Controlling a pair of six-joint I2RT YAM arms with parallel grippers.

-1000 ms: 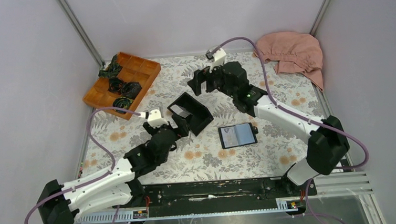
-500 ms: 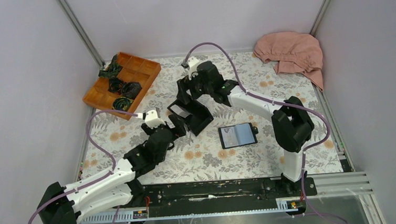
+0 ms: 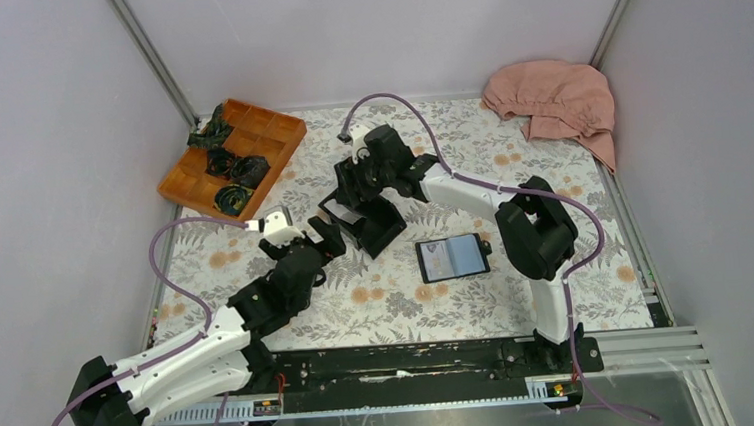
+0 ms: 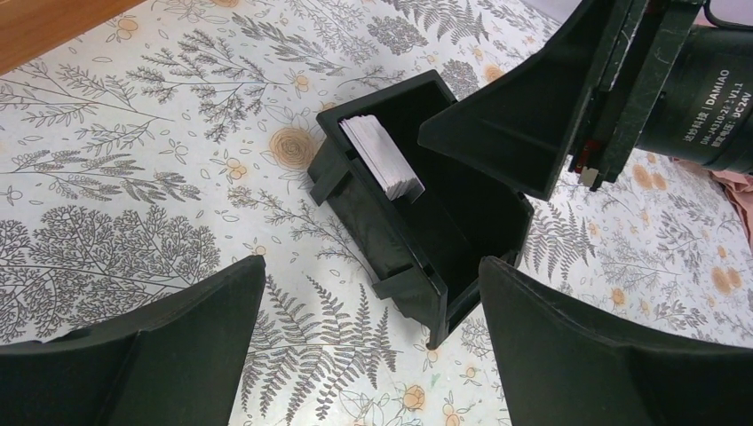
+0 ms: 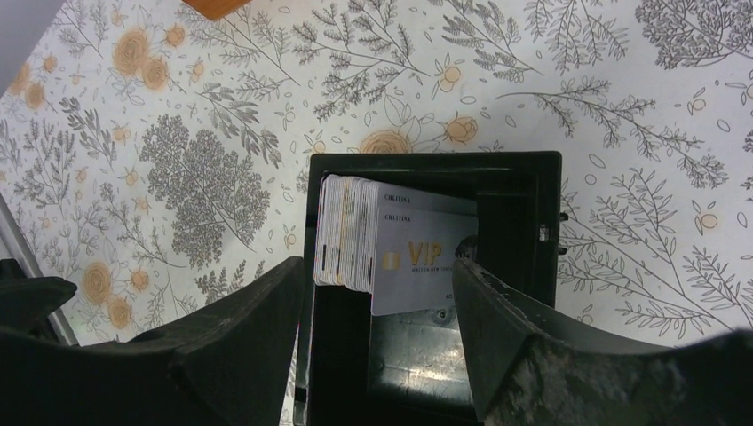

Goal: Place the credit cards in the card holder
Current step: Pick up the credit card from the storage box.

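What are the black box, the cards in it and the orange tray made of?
Black box: looks like rigid matte plastic, with moulded ribs and clips.
Cards: thin glossy plastic, probably; printed VIP lettering and a chip mark.
Orange tray: likely wood or plastic; flat dividers, too far to tell.

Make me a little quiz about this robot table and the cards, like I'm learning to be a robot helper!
1. Pick one. Where are the credit cards right now?
A. standing in the black box
B. in the orange tray
C. on the pink cloth

2. True or false: the card holder lies open on the table.

3. Fill the gap: the front card has the big gold letters ___ on it.

Key: 1 A. 2 True. 3 VIP.
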